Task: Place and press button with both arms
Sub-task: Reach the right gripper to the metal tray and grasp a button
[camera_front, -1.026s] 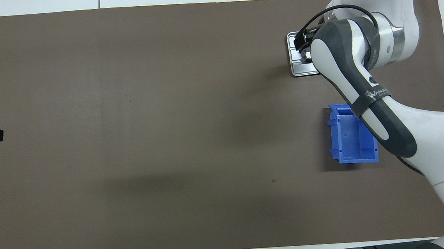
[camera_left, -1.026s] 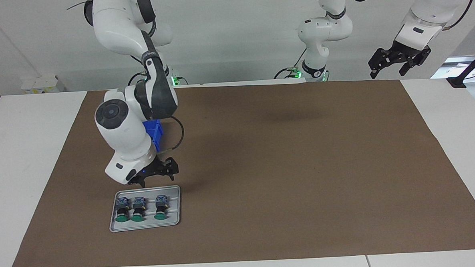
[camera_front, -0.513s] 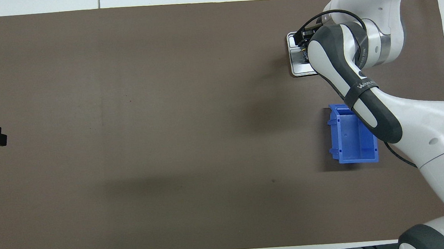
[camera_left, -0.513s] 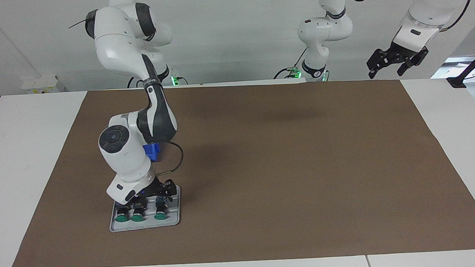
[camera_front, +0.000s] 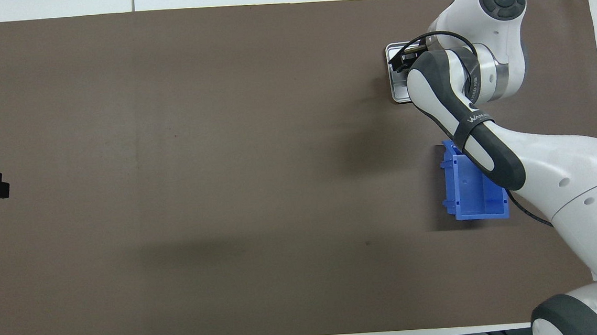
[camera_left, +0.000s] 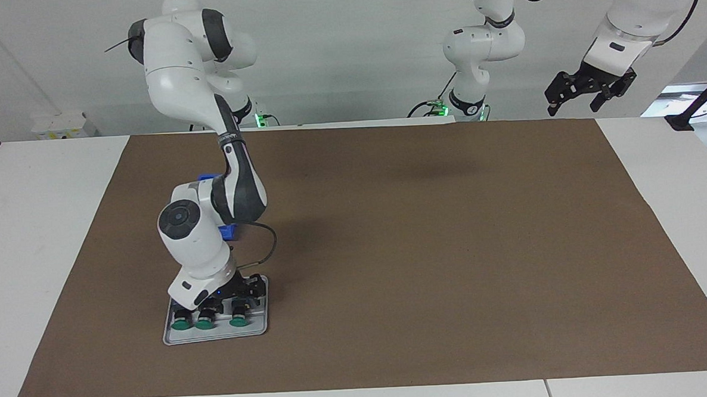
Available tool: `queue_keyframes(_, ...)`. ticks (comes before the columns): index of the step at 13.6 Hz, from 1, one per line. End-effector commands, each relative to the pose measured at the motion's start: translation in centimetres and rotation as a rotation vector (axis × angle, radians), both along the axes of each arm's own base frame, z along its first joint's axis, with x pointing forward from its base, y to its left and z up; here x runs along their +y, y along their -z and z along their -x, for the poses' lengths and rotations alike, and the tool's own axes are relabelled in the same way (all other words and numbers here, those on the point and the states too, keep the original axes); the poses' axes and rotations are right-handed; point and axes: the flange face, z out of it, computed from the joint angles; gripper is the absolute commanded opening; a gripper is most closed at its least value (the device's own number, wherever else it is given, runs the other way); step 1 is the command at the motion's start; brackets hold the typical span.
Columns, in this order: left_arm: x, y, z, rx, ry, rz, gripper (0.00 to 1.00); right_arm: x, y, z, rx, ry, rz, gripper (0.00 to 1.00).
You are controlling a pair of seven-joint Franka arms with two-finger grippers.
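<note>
Three green-capped buttons lie side by side in a small grey tray at the right arm's end of the table. They are one button, a second and a third. My right gripper is down in the tray on the buttons' ends nearer to the robots, around the third button, the one toward the left arm's end. In the overhead view the right arm hides the buttons, and only the tray's edge and the right gripper show. My left gripper hangs open high over the table's edge and waits.
A blue open bin stands on the brown mat, nearer to the robots than the tray and partly under the right arm. White table borders the mat at both ends.
The right gripper has come down from just above the tray's edge onto the buttons. The left gripper has barely shifted.
</note>
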Motion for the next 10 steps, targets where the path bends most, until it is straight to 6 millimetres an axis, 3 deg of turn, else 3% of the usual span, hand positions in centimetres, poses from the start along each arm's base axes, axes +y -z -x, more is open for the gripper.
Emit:
queue_keyframes(1,-0.1,0.0,0.8,-0.012,-0.003,-0.016,1.0,-0.4,0.1,0.3,-0.002,0.021,-0.021,0.87)
queue_keyframes(4,-0.2,0.0,0.8,-0.012,0.0,-0.016,1.0,-0.3,1.5,1.1,0.015,0.018,-0.018,0.69)
queue_keyframes(5,-0.3,0.0,0.8,-0.012,0.001,-0.016,1.0,-0.5,1.5,1.1,0.022,0.017,-0.017,0.59)
queue_keyframes(6,-0.4,0.0,0.8,-0.012,0.001,-0.016,1.0,-0.8,1.3,1.1,0.026,0.012,-0.014,0.4)
queue_keyframes(7,-0.4,0.0,0.8,-0.012,0.001,-0.016,1.0,-1.6,0.8,1.0,0.05,0.009,-0.003,0.18)
queue_keyframes(8,-0.4,0.0,0.8,-0.012,0.001,-0.016,1.0,-1.1,-0.5,0.6,0.069,0.002,0.0,0.04)
queue_keyframes(10,-0.4,0.0,0.8,-0.014,0.002,-0.016,1.0,-0.3,-3.7,0.0,0.078,-0.003,0.003,0.0)
